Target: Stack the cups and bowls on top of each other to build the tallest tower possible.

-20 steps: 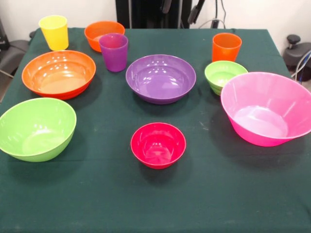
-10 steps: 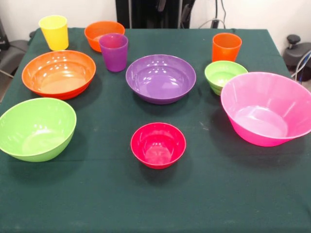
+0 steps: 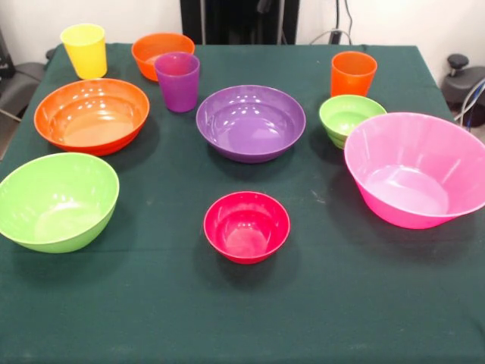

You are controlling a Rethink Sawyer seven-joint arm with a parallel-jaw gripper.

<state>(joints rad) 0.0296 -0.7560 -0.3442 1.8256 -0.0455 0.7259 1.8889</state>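
Bowls and cups: we count seven bowls and three cups, all standing apart and upright on the green tablecloth [image 3: 151, 303]; we place each one from the purple bowl [image 3: 251, 122] at mid-table.
Pink bowl [image 3: 416, 168]: the largest, right of the purple bowl, its rim cut by the picture's right edge.
Lime green bowl [image 3: 57, 201]: left of the purple bowl and nearer the camera.
Large orange bowl [image 3: 92, 114]: left of the purple bowl, level with it.
Small red-magenta bowl [image 3: 246, 226]: straight in front of the purple bowl, empty.
Small green bowl [image 3: 352, 118]: just right of the purple bowl, close beside the pink rim.
Small orange bowl [image 3: 162, 54]: behind and left, partly hidden by the purple cup [image 3: 177, 80].
Orange cup [image 3: 353, 73]: behind and right, just beyond the small green bowl.
Yellow cup [image 3: 85, 50]: farthest left and behind.
Tower: we judge it not begun; nothing is nested yet.
Doing it well: we would start with a broad base and seat each piece centred and level before letting go.
Gripper: not in view, so we cannot tell whether the jaws are open or closed.
Hidden: the small orange bowl's near side.
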